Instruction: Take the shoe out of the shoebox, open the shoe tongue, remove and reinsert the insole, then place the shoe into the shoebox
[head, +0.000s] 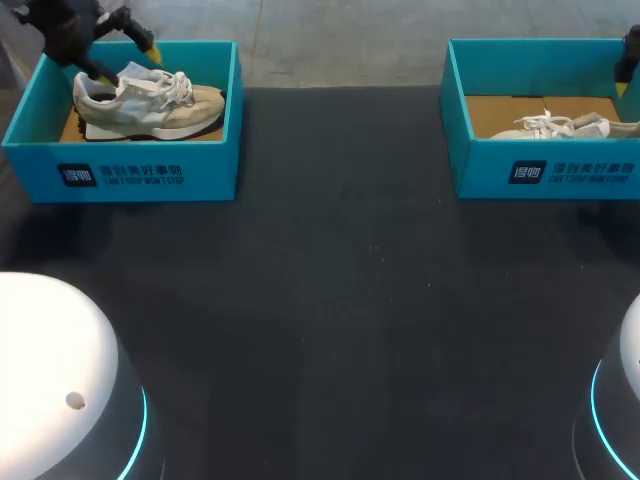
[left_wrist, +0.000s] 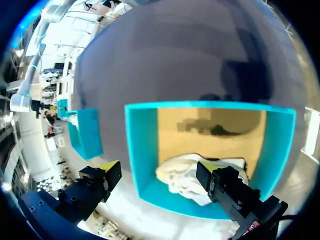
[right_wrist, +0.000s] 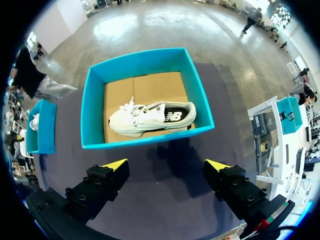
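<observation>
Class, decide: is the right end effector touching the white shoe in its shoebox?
Apart. In the right wrist view the right end effector is open, short of the shoebox, with bare table between; the white shoe lies inside it.

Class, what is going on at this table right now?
Both shoes lie in their boxes. The left arm's fingers hang open over the beige shoe in the left shoebox. The right arm's fingers hang open before the right shoebox, where the white shoe lies. Neither shoe is gripped.
</observation>
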